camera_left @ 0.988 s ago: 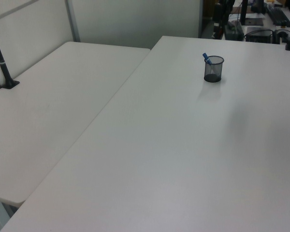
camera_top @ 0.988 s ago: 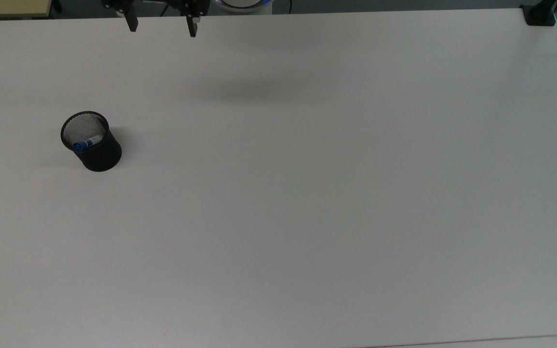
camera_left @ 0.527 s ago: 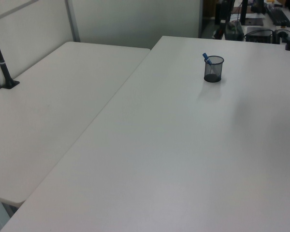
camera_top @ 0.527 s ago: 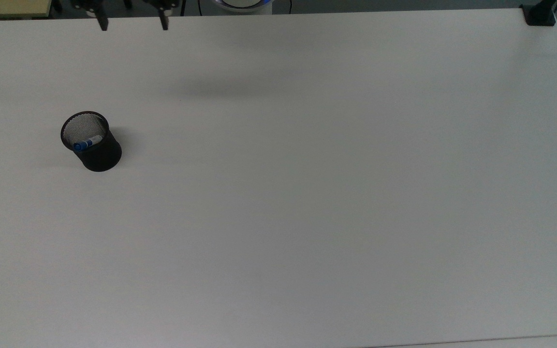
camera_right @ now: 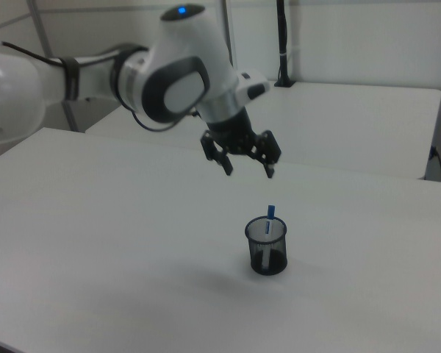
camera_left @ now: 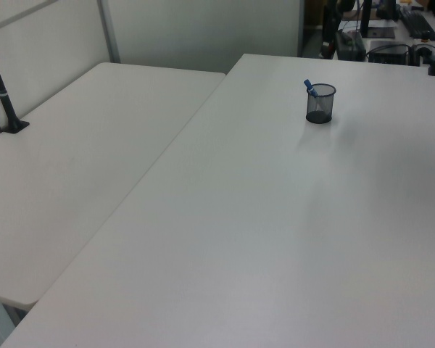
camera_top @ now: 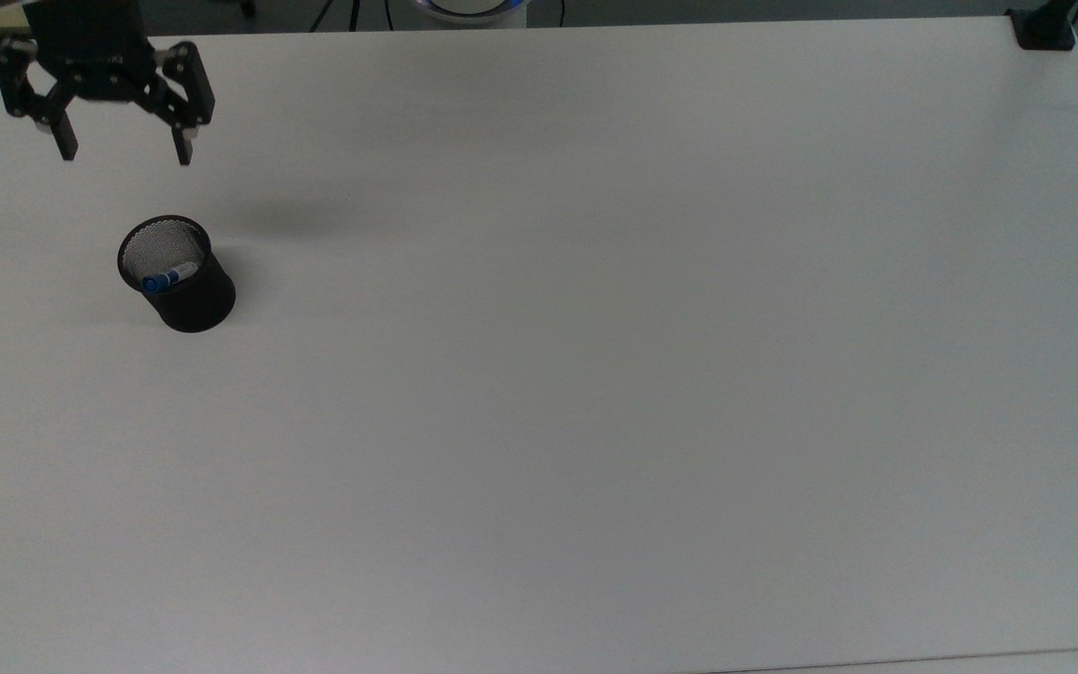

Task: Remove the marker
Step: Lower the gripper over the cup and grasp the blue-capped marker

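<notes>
1. Most of the slim white-barrelled marker with a blue cap (camera_top: 163, 278) is hidden inside the black mesh cylinder cup (camera_top: 185, 292); in the right view its barrel (camera_right: 269, 228) shows dimly through the mesh, and its label print is too small to read.
2. The blue cap end (camera_left: 309, 88) sticks up past the cup's rim (camera_left: 321, 88), while the white barrel runs down into the cup.
3. The marker's long axis stands nearly upright, leaning against the rim, cap end up.
4. The black two-finger gripper (camera_right: 249, 170) hangs above the white surface (camera_top: 595, 374) with its jaws spread wide and holding nothing.
5. The cup and marker sit below the jaws and apart from them, offset toward the right view's right.
</notes>
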Available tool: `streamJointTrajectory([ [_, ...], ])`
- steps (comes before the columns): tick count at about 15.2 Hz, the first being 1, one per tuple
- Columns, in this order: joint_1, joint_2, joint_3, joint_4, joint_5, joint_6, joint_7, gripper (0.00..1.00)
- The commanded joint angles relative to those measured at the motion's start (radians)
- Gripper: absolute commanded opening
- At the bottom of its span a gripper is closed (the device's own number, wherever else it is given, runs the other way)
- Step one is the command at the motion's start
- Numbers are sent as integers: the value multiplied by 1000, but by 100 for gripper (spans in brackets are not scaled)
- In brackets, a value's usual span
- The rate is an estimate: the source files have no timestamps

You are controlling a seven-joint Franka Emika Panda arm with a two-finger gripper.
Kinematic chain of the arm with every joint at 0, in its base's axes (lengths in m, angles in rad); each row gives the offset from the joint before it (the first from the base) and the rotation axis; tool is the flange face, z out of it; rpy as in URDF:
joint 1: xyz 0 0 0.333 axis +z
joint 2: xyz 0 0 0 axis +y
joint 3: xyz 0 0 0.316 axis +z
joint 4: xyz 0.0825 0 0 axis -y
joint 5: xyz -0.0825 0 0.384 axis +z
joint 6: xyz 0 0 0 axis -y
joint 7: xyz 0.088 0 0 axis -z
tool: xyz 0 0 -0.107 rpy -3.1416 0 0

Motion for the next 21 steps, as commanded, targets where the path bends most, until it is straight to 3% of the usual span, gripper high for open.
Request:
streamJointTrajectory([
  [1,-10,43,-1,-80,0,202,31,100],
  [3,-10,67,-1,-111,5,297,67,100],
  [8,-15,133,1,-136,8,371,86,97],
  [12,-12,170,4,-156,8,454,134,81],
  [14,-10,172,5,-156,8,454,143,65],
  [16,-10,170,5,-154,16,453,146,39],
  [17,-8,169,5,-151,38,450,155,20],
  [19,-7,160,7,-150,52,442,180,0],
  [21,-4,155,7,-148,52,442,195,0],
])
